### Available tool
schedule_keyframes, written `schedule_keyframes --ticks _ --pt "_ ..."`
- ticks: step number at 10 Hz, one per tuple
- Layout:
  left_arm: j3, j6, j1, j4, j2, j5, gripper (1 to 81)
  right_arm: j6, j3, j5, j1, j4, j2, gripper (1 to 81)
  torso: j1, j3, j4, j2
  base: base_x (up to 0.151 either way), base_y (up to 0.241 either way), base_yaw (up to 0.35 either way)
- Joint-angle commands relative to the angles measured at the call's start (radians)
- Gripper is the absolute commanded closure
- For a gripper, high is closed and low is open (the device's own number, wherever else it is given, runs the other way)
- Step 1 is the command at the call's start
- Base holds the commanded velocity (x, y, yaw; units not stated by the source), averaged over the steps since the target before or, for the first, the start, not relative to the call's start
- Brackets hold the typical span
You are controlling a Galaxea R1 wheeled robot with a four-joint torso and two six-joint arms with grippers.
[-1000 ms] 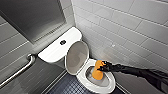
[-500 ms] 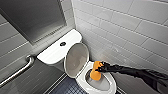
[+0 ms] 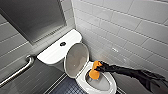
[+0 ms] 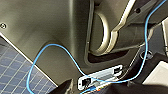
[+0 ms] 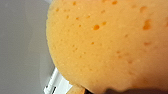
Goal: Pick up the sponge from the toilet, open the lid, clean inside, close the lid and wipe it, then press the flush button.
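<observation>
The right gripper [image 3: 99,67] is clutching the sponge [image 3: 94,74], its fingers blurring into dark, just inside the toilet [image 3: 81,80] bowl; the bowl's front is getting cut off. White tiled wall [image 3: 125,27] is crowding close.

Wall panel [image 3: 32,17]: large flat sheet, dull grey metal sheen; taken as the reference.
Grab bar [image 3: 17,71]: brushed-metal rail below the wall panel, running at a slant, its curved end the nearer to the panel (fixings not made out).
Grey tiles [image 3: 11,37]: slanting courses beside and beneath the wall panel.
White tiles [image 3: 130,27]: glossy, brick-laid, on the adjoining wall right of the wall panel.
Floor tiles [image 3: 66,87]: small dark squares with pale grout, well below the wall panel.
</observation>
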State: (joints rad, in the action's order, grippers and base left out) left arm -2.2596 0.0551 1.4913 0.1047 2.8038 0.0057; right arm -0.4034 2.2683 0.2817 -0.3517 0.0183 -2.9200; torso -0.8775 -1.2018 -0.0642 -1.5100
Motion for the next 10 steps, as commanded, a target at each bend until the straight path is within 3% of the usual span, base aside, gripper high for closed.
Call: schedule_keyframes --ticks 1,3,4,6,7,8,10 --pt "0.012 0.002 0.042 -0.010 -0.006 0.091 1.0 -0.055 0.052 -0.008 0.148 0.025 -0.058 81.1 0.000 0.000 0.000 0.000 0.000 0.000 0.000" --pt "0.012 0.002 0.042 -0.010 -0.006 0.089 1.0 -0.055 0.072 -0.018 0.154 0.020 -0.069 81.1 0.000 0.000 0.000 0.000 0.000 0.000 0.000" --pt "0.012 0.002 0.042 -0.010 -0.004 0.089 1.0 -0.055 0.074 -0.018 0.157 0.019 -0.064 81.1 -0.064 0.000 0.000 -0.100 0.000 0.000 0.000" --pt "0.012 0.002 0.042 -0.010 -0.001 0.089 1.0 -0.055 0.069 -0.019 0.150 0.017 -0.064 81.1 -0.072 0.000 0.000 -0.114 0.000 0.000 0.000" --pt "0.012 0.002 0.042 -0.010 -0.001 0.089 1.0 -0.055 0.069 -0.019 0.150 0.019 -0.064 81.1 -0.024 0.000 0.000 -0.041 0.000 0.000 0.000" --pt "0.012 0.002 0.042 -0.010 -0.003 0.089 1.0 -0.054 0.068 -0.019 0.156 0.019 -0.064 81.1 -0.044 -0.040 0.000 -0.074 0.000 0.000 0.000" --pt "0.012 0.002 0.042 -0.010 -0.001 0.091 1.0 -0.054 0.065 -0.019 0.167 0.017 -0.066 81.1 -0.057 -0.062 0.000 -0.096 0.000 0.000 0.000"
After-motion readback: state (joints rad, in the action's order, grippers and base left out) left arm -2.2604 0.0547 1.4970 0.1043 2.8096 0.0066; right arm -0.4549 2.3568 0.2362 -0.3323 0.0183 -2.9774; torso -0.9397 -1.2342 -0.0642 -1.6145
